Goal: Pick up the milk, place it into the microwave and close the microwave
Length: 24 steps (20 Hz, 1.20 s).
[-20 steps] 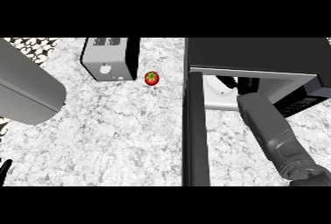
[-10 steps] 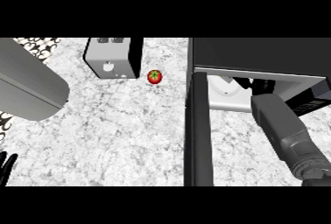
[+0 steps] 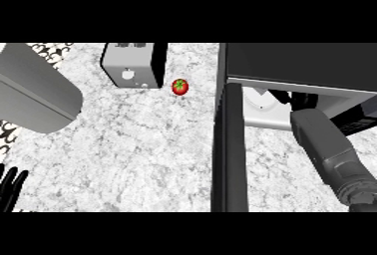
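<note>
Microwave [image 3: 294, 64] at 2 o'clock, door [image 3: 230, 149] swung open; right forearm [image 3: 331, 149] reaches inside, hand partly visible, milk hidden, grip unknowable; left hand [image 3: 10, 187] at 8 o'clock edge, fingers straight; tomato [image 3: 180, 86] beside toaster [image 3: 132, 67]

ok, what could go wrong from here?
1. The right forearm reaches into the microwave and no milk shows, so its placement can't be checked.
2. The open door stands close beside that forearm; swinging it shut before the arm is out would probably hit it.
</note>
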Each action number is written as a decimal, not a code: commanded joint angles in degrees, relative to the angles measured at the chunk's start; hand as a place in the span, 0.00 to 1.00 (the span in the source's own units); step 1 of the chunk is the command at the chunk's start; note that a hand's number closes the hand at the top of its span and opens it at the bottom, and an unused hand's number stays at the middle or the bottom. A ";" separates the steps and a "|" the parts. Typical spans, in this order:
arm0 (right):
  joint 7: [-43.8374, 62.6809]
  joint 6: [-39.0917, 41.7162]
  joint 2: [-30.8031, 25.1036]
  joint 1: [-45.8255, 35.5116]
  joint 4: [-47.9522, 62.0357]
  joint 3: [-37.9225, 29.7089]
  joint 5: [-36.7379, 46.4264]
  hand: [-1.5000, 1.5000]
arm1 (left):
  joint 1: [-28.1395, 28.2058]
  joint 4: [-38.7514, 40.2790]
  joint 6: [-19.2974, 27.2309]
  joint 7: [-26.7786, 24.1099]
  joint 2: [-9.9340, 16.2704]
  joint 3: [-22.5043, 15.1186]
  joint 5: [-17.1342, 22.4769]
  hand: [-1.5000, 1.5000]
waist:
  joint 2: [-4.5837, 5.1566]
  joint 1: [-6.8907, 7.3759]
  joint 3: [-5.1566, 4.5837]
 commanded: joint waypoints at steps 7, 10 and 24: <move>0.61 -3.68 0.29 -0.47 1.08 0.66 1.47 0.00 | -2.50 1.15 1.03 0.75 0.27 -0.03 -0.90 0.00 | 0.83 0.49 0.50; 0.19 -4.34 0.74 -0.73 0.56 0.89 1.92 0.00 | -3.34 2.38 -0.09 0.53 0.68 -0.80 -0.95 0.00 | 0.73 0.30 0.46; 2.90 -3.86 3.84 -2.35 2.13 2.20 3.91 0.00 | -3.77 3.26 1.67 -0.70 -1.65 -2.03 -3.92 0.00 | 0.05 -0.56 0.40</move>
